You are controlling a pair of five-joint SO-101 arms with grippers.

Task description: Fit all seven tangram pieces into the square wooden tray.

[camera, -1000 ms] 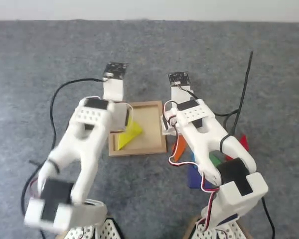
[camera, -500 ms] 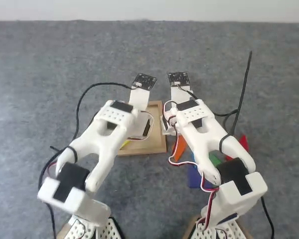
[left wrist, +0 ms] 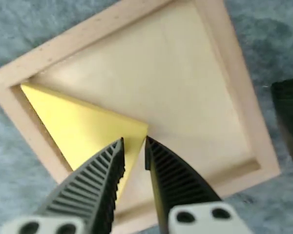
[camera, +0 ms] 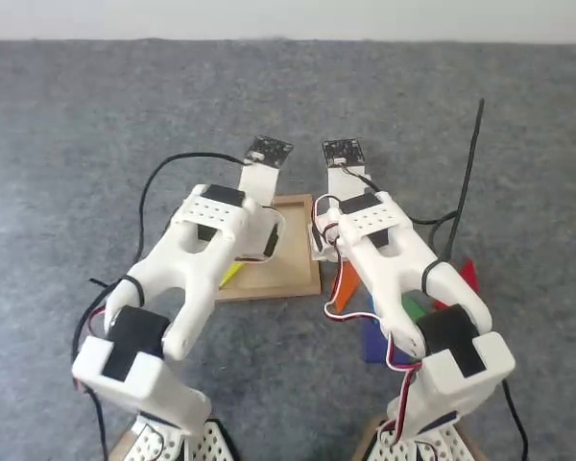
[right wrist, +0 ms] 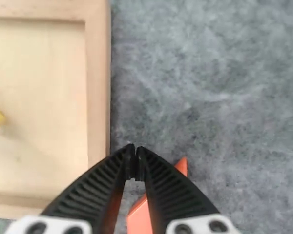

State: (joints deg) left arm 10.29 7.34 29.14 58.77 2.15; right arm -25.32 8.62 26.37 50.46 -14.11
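Observation:
The square wooden tray (camera: 278,286) lies on the grey carpet between my two arms. A yellow triangle (left wrist: 78,122) lies inside it, tucked into one corner, and its sliver (camera: 228,276) peeks out beside the left arm. My left gripper (left wrist: 134,142) hovers over that triangle's tip, open by a narrow gap with nothing pinched. My right gripper (right wrist: 133,150) is shut and empty, just outside the tray's rim (right wrist: 98,73) over the carpet. An orange piece (right wrist: 180,168) lies right by its fingers.
Orange (camera: 346,283), red (camera: 470,274), green (camera: 418,307) and blue (camera: 374,336) pieces lie on the carpet right of the tray, partly under the right arm. A dark part of the other arm (left wrist: 289,122) stands close to the tray's edge. Open carpet lies to the left and beyond.
The left arm has swung rightward over the tray and now covers most of the yellow triangle, which no longer leans up. The right arm has stayed put.

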